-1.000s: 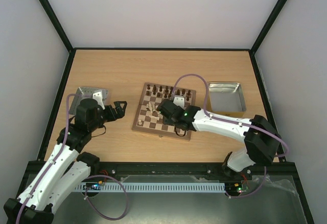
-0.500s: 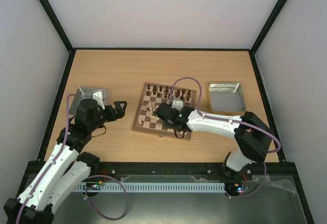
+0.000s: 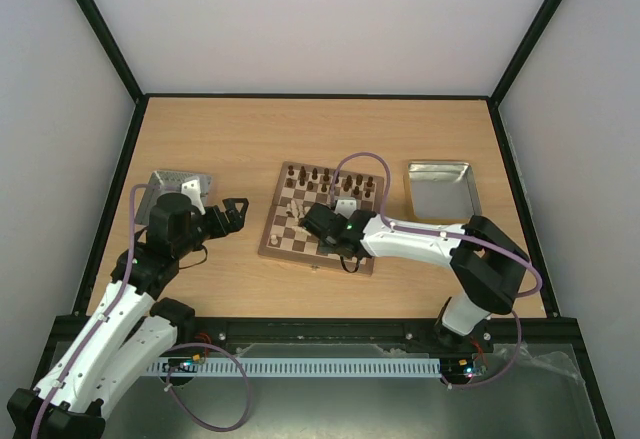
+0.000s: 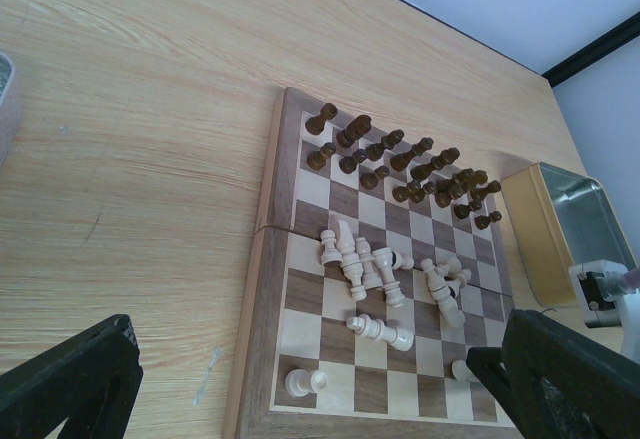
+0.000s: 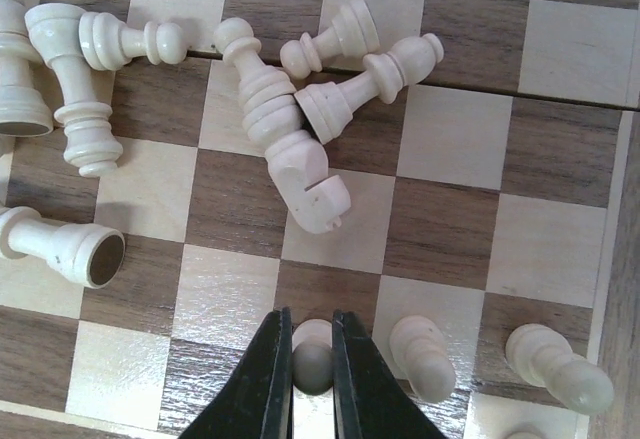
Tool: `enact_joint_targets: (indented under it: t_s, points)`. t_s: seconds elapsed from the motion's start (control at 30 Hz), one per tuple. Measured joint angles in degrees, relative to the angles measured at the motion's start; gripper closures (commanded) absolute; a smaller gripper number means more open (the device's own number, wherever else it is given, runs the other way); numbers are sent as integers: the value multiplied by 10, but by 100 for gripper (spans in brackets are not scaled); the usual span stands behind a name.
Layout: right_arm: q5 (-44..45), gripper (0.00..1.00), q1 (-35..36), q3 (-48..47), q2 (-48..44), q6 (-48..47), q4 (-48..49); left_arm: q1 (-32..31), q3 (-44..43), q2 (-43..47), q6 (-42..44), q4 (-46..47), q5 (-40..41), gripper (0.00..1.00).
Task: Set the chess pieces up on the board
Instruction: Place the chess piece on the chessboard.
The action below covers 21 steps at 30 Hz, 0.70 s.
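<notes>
Two grey metal trays are seen on the table, the left tray (image 3: 178,187) well apart from the board (image 3: 296,221) and the right tray (image 3: 442,191) near its far right corner. A purple cable (image 3: 362,159) is looped over the board's far side, and the board's near right part is hidden from above by the right arm.

The right gripper (image 5: 311,334) is closed tight on a cream pawn (image 5: 313,367) at the near edge of the board. The left gripper (image 3: 236,213) is held wide apart, with nothing in it, left of the board.

Several toppled cream pieces (image 5: 290,129) are heaped just ahead of the closed fingers, and two more cream pawns (image 5: 422,357) are found beside the gripped one. The dark brown pieces (image 4: 400,159) are ranged upright in two rows along the far side. The squares are checkered dark brown and cream inside a mid-brown border.

The table (image 3: 230,129) is of pale wood grain, edged in black and enclosed by plain pale walls.
</notes>
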State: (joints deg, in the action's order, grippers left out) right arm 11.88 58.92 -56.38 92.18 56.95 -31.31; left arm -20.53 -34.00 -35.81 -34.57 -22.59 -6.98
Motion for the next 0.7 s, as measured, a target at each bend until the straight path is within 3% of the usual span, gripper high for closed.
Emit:
enact_joint_targets:
  t_s: [0.33,0.7]
  points:
    - [14,91,0,1,7,0,7,0,0,0,0,0,0,0]
    - [16,73,0,3,7,2,14,0,0,0,0,0,0,0]
